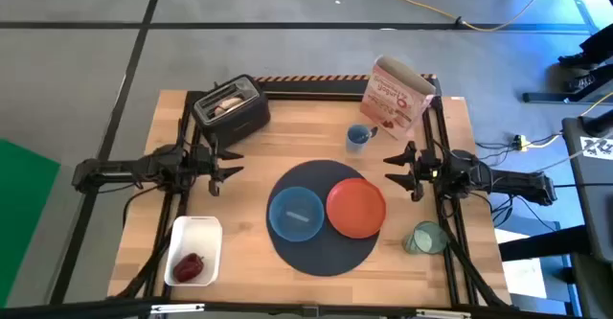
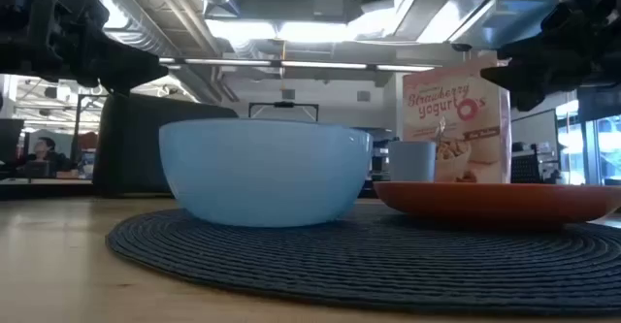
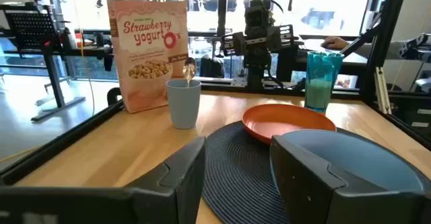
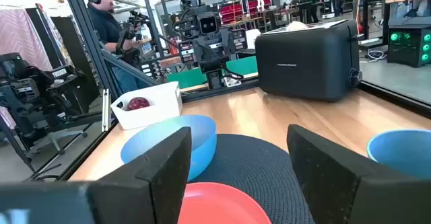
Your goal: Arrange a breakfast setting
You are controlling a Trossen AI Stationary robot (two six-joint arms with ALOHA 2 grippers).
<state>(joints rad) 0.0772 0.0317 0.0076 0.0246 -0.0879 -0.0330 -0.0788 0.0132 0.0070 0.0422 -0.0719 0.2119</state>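
"Where was the setting when you looked over?"

"The round navy placemat [image 1: 321, 252] lay at the middle of the wooden table [image 1: 287, 142], nearer the front edge. On it sat the light-blue bowl [image 1: 296, 213] and the orange-red plate [image 1: 356, 207], side by side and touching or very nearly so, the bowl toward the left arm."

"And the rest of it?"

"The green-tinted glass [image 1: 424, 238] stood off the mat, just beside the right arm's base. A small blue cup [image 1: 358, 137] held the metal spoon [image 3: 190, 69] upright, behind the mat. The cereal box [image 1: 395, 94] stood at the back right, close behind the cup. The black toaster [image 1: 231, 109] was at the back left with toast [image 1: 226, 102] showing in its slots. The red fruit [image 1: 191, 264] lay in a white tray [image 1: 196, 231] at the front left corner."

"What were the arms doing?"

"Both hung above the table on either side of the mat. The left gripper [image 1: 222, 163] pointed toward the bowl, its fingers spread apart and holding nothing. The right gripper [image 1: 399, 169] faced it from beside the plate, fingers likewise parted and empty. A person in headphones [image 4: 108, 22] stood beyond the table."
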